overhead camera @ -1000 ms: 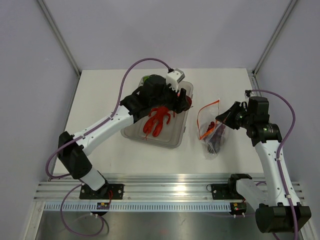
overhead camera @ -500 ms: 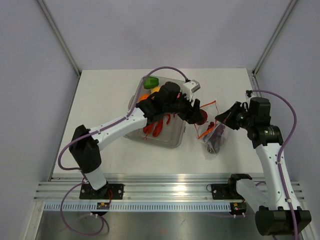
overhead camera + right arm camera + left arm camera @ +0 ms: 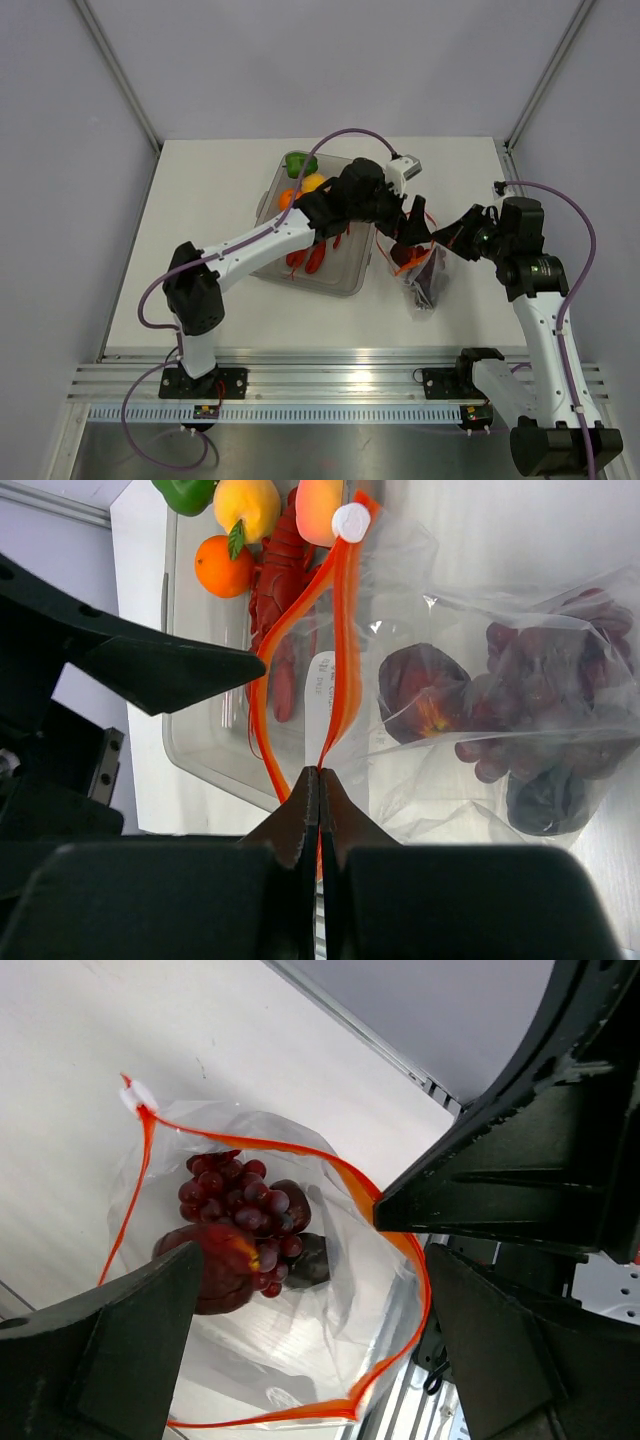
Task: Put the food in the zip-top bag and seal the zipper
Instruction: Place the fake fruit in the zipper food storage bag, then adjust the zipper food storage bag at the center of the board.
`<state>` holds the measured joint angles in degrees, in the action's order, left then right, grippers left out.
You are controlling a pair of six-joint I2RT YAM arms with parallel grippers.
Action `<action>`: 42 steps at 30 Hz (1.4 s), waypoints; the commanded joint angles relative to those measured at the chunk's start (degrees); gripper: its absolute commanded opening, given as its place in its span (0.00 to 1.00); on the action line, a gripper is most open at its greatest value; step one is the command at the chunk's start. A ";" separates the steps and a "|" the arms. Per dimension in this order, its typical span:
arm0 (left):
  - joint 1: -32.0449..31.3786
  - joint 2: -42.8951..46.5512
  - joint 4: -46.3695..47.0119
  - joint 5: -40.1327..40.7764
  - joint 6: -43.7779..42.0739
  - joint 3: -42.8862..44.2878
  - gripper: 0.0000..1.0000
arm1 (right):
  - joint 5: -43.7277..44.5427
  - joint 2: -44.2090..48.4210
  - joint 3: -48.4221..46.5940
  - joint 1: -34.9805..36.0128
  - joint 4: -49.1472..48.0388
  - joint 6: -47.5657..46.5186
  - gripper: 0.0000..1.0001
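Note:
The clear zip-top bag (image 3: pixel 428 285) lies right of the tray, its mouth held open. My right gripper (image 3: pixel 447 240) is shut on the bag's red-orange zipper strip (image 3: pixel 345 630), pinching the mouth edge (image 3: pixel 320 775). My left gripper (image 3: pixel 412 235) hangs over the open mouth with its jaws wide apart and empty (image 3: pixel 315 1260). Inside the bag lie purple grapes (image 3: pixel 240 1195), a dark red fruit (image 3: pixel 215 1265) and a dark plum (image 3: pixel 308 1260). The red lobster (image 3: pixel 308 257), green pepper (image 3: pixel 298 163), yellow fruit (image 3: pixel 313 182), orange (image 3: pixel 287 198) and peach (image 3: pixel 318 508) sit in the tray.
The clear-grey plastic tray (image 3: pixel 345 283) stands at the table's middle, just left of the bag, with my left arm stretched across it. The table's near edge meets a metal rail with both arm bases.
My left gripper has swung right from the tray to the bag's mouth carrying a dark red fruit; its jaws now stand open and the fruit lies in the bag. My right gripper has kept hold.

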<state>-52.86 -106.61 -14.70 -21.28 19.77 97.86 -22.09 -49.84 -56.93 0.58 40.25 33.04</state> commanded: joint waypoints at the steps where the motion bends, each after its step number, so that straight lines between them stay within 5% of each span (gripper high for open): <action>1: -0.23 7.44 2.12 -1.75 -0.34 0.40 0.96 | -0.50 1.15 -0.47 0.04 -0.61 -0.34 0.00; 5: 0.48 11.06 2.22 0.09 -0.96 -2.41 0.72 | -0.85 1.24 -0.64 0.12 -0.96 -0.08 0.00; 8: 1.44 11.60 0.21 5.97 -0.18 -4.43 0.45 | -1.03 1.24 -0.91 0.04 -0.96 -0.08 0.00; 10: 2.67 10.72 -0.94 10.44 1.40 -5.84 0.47 | -0.94 1.42 -0.91 0.04 -0.96 0.01 0.00; 14: 4.26 7.03 -4.28 10.99 4.92 -6.54 0.80 | -0.94 1.50 -0.55 0.12 -0.79 -0.08 0.00; 18: 4.17 5.71 -2.18 9.15 6.95 -9.79 0.83 | -0.85 1.77 -0.20 0.04 -0.61 -0.08 0.00; 26: 3.47 3.43 -1.56 6.42 7.13 -10.68 0.58 | -0.94 1.33 -0.03 0.12 -1.31 0.27 0.00; 28: 3.29 2.55 -3.48 7.83 6.42 -8.66 0.43 | -0.94 1.16 -0.20 0.04 -1.31 0.19 0.00; 31: 3.20 2.19 -5.78 7.66 5.98 -6.55 0.00 | -0.15 0.89 -1.08 0.04 -0.26 -0.69 0.00; 36: 3.03 6.58 -1.22 -3.03 7.82 -4.36 0.00 | 0.91 0.45 -7.91 0.04 3.95 -2.62 0.00; 42: 2.76 8.43 0.55 -6.50 9.06 -2.23 0.00 | 1.16 1.41 -14.97 0.12 6.68 -3.41 0.00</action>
<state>-49.87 -103.04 -18.44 -23.18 27.94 93.34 -21.47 -49.89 -66.96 0.58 46.78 31.11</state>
